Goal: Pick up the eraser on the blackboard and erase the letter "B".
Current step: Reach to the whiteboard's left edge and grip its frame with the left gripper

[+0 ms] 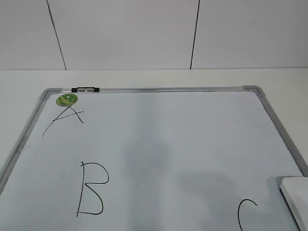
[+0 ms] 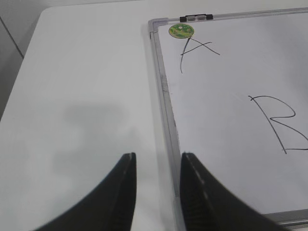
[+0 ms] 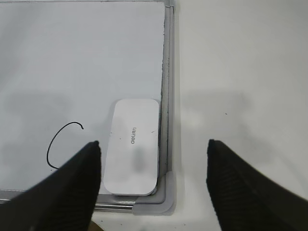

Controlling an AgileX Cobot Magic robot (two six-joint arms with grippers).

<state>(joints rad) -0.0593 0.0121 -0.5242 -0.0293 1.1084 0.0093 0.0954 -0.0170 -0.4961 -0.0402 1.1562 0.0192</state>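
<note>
Right gripper (image 3: 154,159) hangs with its jaws spread wide above the blackboard (image 3: 72,57); the eraser (image 3: 132,147) lies flat just inside the left finger, in the board's corner at six o'clock. Left gripper (image 2: 156,166), jaws parted, straddles the frame, with the letter "B" (image 2: 284,122) at two o'clock.

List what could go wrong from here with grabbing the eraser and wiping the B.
1. The eraser lies flat against the board's frame in the corner, so a finger of the open right gripper may land on the frame.
2. The C sits close beside the eraser and could get smudged.
3. The B lies below the A; a long wipe might clip it.
</note>
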